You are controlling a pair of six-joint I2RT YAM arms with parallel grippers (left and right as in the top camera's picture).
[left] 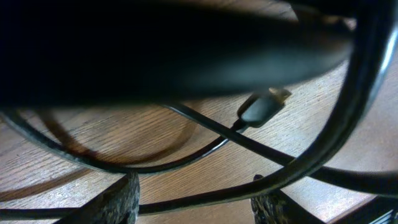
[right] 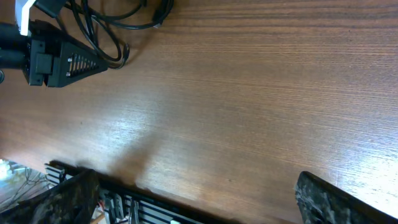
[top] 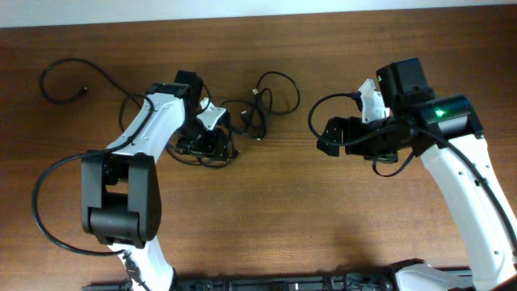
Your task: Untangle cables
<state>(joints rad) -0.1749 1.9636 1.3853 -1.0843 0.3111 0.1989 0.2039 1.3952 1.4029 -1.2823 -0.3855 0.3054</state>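
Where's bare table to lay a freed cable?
Bare wood spans the centre between left arm and right arm, toward the bases. Crowded: looped cables and bundle at the left jaws; a loose cord lies far left.

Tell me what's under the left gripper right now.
Under the left gripper lie looped cables and one plug end on the wooden table, with strands running between its open fingers. From overhead the gripper covers that part of the tangle, so how those strands cross is hidden.
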